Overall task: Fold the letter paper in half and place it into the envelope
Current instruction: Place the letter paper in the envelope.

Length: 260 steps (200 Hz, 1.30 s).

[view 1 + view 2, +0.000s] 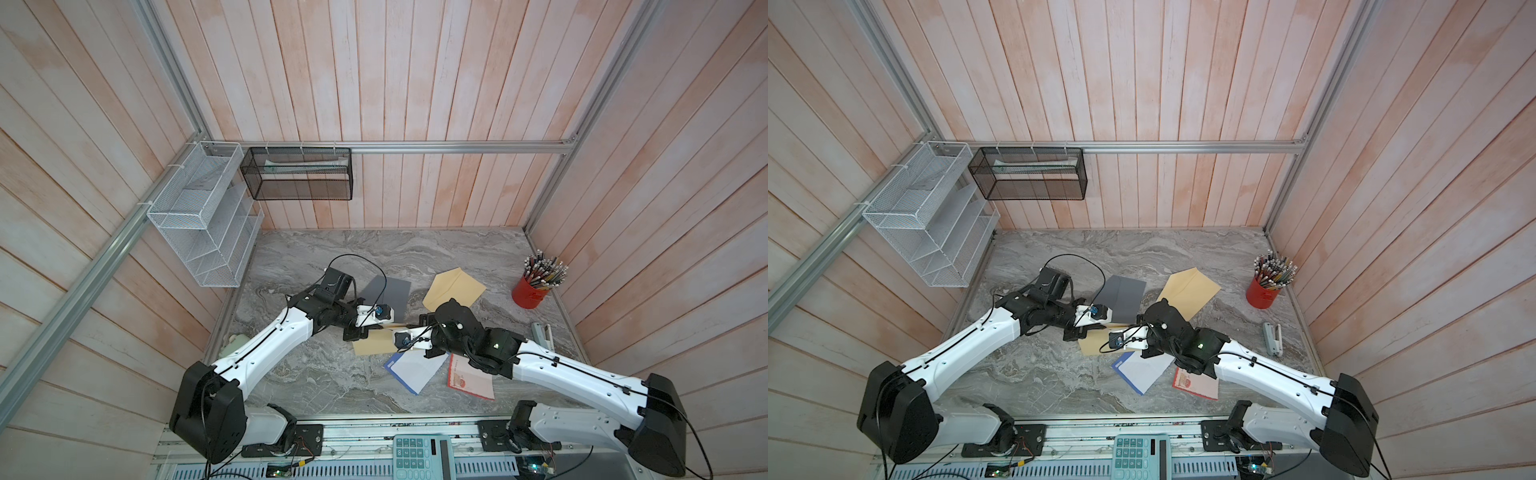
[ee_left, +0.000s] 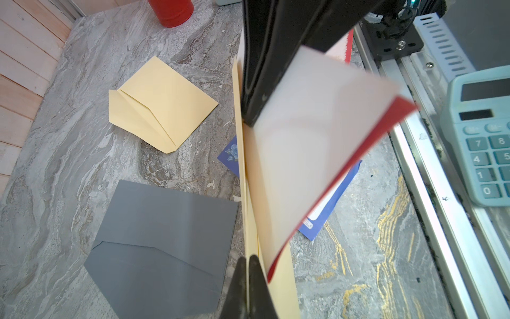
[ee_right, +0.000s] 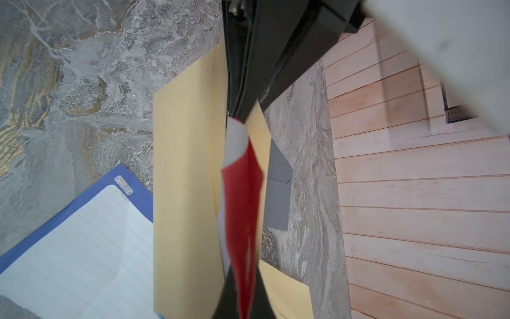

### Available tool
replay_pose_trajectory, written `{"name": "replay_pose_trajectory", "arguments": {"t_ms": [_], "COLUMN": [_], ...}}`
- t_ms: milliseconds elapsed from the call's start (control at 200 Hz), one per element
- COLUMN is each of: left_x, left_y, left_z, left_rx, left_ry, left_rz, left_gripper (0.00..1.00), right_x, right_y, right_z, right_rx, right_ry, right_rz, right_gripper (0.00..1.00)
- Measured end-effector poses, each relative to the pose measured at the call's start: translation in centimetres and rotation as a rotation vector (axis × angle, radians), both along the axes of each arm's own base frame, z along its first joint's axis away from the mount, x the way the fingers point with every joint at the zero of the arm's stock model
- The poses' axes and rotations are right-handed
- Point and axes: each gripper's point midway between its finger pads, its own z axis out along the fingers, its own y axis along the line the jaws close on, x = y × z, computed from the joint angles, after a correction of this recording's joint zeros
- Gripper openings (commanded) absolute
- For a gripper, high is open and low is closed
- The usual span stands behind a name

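Observation:
The yellow envelope (image 2: 281, 290) is held up on edge above the table, and my left gripper (image 2: 248, 265) is shut on one thin layer of it. My right gripper (image 3: 242, 279) is shut on the folded letter paper (image 3: 242, 193), red outside and white inside (image 2: 317, 154). The paper stands between two yellow layers of the envelope (image 3: 185, 179). In both top views the two grippers meet tip to tip over the envelope (image 1: 372, 347) (image 1: 1090, 347), left gripper (image 1: 357, 332) facing right gripper (image 1: 388, 329).
A second yellow envelope (image 1: 455, 289) and a grey envelope (image 1: 392, 295) lie behind. A blue-bordered lined sheet (image 1: 415, 372) and a red-edged sheet (image 1: 471, 376) lie in front. A red pencil cup (image 1: 530, 291) and a stapler (image 1: 544, 334) stand at the right, and a calculator (image 1: 422, 457) sits at the front rail.

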Motion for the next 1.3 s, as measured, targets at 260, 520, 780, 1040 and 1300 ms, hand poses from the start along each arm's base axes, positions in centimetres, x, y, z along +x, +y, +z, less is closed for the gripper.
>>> {"name": "replay_pose_trajectory", "arguments": {"t_ms": [260, 520, 780, 1040, 1300], "left_x": [-0.2, -0.4, -0.3, -0.3, -0.3], "left_y": [-0.2, -0.5, -0.6, -0.7, -0.7], "left_z": [0.2, 0.5, 0.6, 0.7, 0.7], "left_rx": [-0.018, -0.037, -0.042, -0.048, -0.049], "left_ry": [0.01, 0.018, 0.013, 0.021, 0.024], "left_rz": [-0.009, -0.019, -0.016, -0.012, -0.011], "left_gripper": [0.0, 0.0, 0.0, 0.0, 0.0], "right_x": [0.2, 0.8, 1.3, 0.6, 0.1], "right_y": [-0.1, 0.1, 0.2, 0.0, 0.2], "right_z": [-0.9, -1.9, -2.1, -0.6, -0.2], "right_rx": [-0.01, -0.019, 0.004, 0.076, 0.122], "right_ry": [0.035, 0.084, 0.124, 0.137, 0.166], "right_rz": [-0.037, -0.105, -0.164, -0.163, -0.16], "right_gripper": [0.0, 0.0, 0.11, 0.23, 0.2]}}
